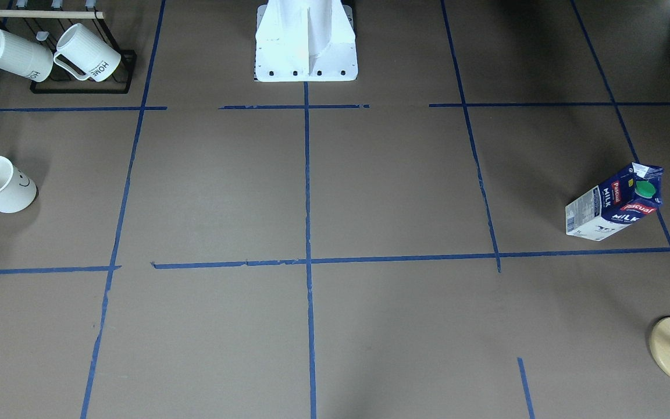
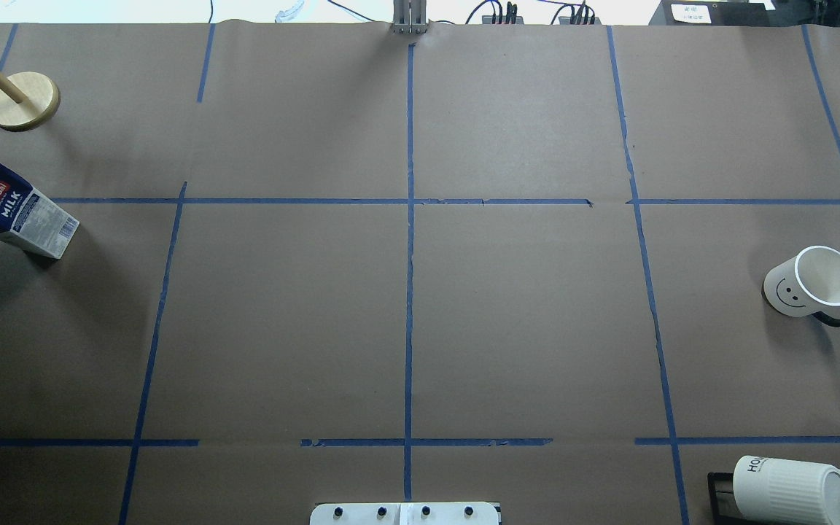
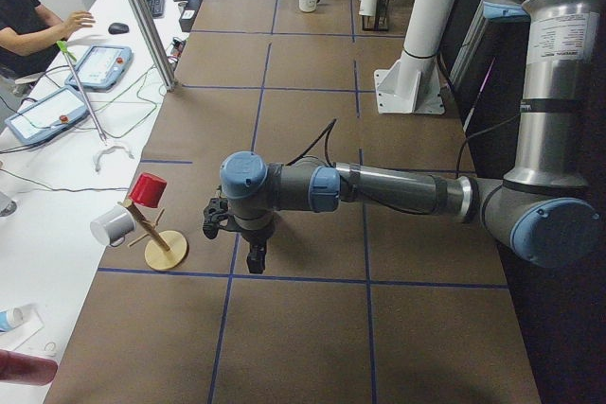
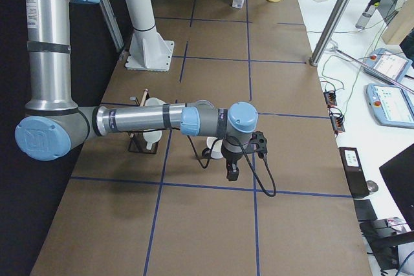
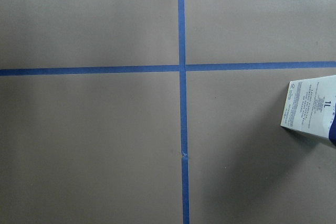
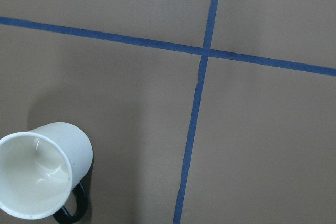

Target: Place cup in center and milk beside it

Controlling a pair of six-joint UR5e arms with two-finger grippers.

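One plain white cup (image 2: 812,286) — black smiley, dark handle — standing upright.

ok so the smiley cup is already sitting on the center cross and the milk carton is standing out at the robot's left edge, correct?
Not quite. The cup is not on the center cross; it stands far out on the robot's right side, with nothing on the cross, as the overhead view shows. The milk carton does stand out at the robot's left edge.

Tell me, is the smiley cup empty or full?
Empty. The right wrist view looks straight into the cup and shows only bare white inside.
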